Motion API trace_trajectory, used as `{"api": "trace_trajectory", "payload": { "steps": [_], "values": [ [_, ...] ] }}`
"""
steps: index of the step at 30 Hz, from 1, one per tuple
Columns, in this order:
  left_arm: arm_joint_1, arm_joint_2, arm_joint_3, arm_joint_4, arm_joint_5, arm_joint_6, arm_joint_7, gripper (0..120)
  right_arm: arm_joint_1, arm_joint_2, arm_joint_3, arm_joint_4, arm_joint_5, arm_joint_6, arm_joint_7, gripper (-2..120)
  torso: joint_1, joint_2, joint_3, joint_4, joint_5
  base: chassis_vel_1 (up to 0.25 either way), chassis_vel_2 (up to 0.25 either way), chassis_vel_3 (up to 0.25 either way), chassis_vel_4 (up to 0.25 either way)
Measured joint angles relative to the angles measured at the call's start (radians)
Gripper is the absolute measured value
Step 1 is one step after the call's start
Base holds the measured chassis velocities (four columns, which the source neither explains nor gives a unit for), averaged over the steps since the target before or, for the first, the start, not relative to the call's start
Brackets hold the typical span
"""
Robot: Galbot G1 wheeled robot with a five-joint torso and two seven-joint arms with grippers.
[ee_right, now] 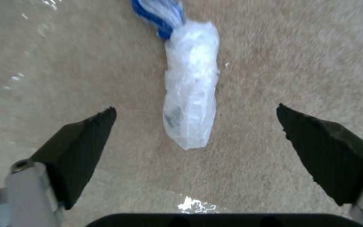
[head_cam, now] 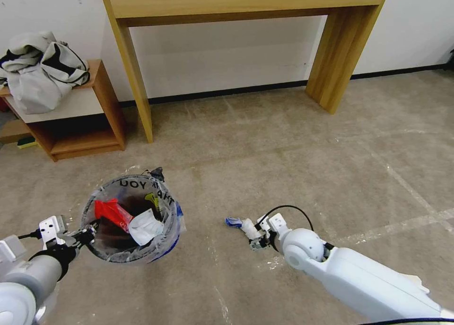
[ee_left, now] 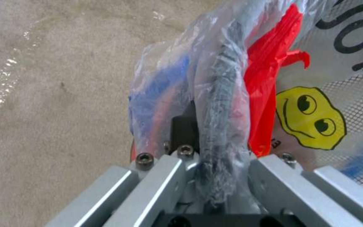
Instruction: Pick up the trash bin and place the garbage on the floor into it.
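Carpeted floor (head_cam: 283,140): left hand (head_cam: 90,232) grips trash bin (head_cam: 131,216); right hand (ee_right: 196,126) straddles garbage (ee_right: 190,94).

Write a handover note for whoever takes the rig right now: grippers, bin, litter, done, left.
Left gripper: shut on the trash bin rim, holding it at the robot's left.
Right gripper: open, low over the floor, fingers either side of a white plastic wad with a blue end, not touching it.
Done: bin gripped; red wrapper and white tissue inside.
Left: grasp the wad and put it in the bin.
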Motion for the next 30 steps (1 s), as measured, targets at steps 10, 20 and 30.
{"api": "trace_trajectory", "payload": {
  "steps": [10, 20, 30],
  "values": [
    [0.012, -0.017, -0.005, -0.007, 0.003, 0.000, 0.000, 1, 0.022, 0.059, -0.041, -0.153, -0.074, 0.077, -0.047, 91, 0.000, 0.000, 0.000, 0.0000, 0.0000, 0.000, 0.000, 0.000, 0.000],
    [0.024, -0.025, -0.007, -0.015, 0.006, 0.000, 0.000, 1, 0.023, 0.106, -0.054, -0.238, -0.116, 0.177, -0.078, 89, 0.000, 0.000, 0.000, 0.0000, 0.0001, 0.000, 0.000, 0.000, 0.000],
    [0.029, -0.030, -0.006, -0.019, 0.008, 0.000, 0.001, 1, 0.025, 0.158, -0.065, -0.319, -0.155, 0.244, -0.078, 81, 0.000, 0.000, 0.000, 0.0000, 0.0000, 0.000, 0.000, 0.000, 0.000]
  ]
}}
